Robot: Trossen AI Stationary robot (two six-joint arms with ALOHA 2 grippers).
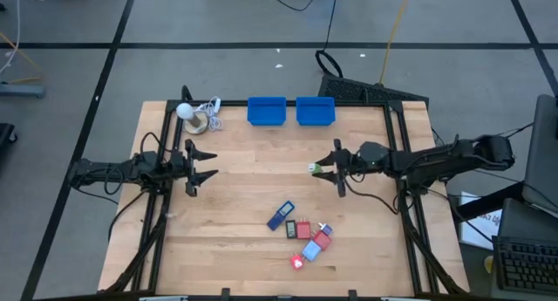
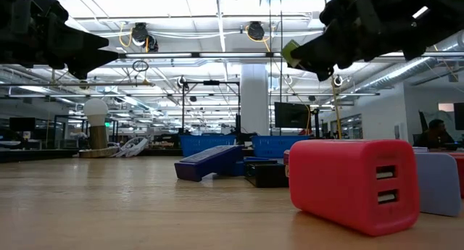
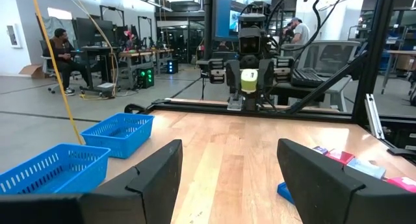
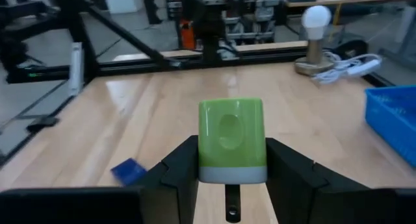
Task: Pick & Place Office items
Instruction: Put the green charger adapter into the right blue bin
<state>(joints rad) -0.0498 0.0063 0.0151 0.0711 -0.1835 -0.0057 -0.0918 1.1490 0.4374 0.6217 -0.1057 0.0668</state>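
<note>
Green-white charger block (image 4: 231,139) is pinched between the fingers of the right gripper (image 1: 336,168), held clear above the desk (image 1: 244,179) at mid-right. In the right wrist view its green face points forward and its white band sits low between the fingers.

Left gripper (image 1: 199,166) hovers over the desk's left side, fingers spread, holding nothing. It faces the right arm across the desk.

Two blue bins (image 1: 291,111) stand side by side at the far edge. Judged from the high view, the nearer bin (image 1: 315,111) lies just beyond the right gripper, toward the far edge and slightly to the left. The right arm is clearly the closer one to the right-hand bin, so I judge a short carry toward the far edge is what a placement calls for.

Remaining items lie clustered on the near-centre desk: dark blue rectangle (image 1: 280,215), red blocks (image 1: 303,230), light blue block (image 1: 310,251). In the low view a red charger with two USB ports (image 2: 353,183) sits closest to the camera.

White bulb lamp with a coiled cord (image 1: 193,114) stands at the far-left corner, well apart from the right gripper.
</note>
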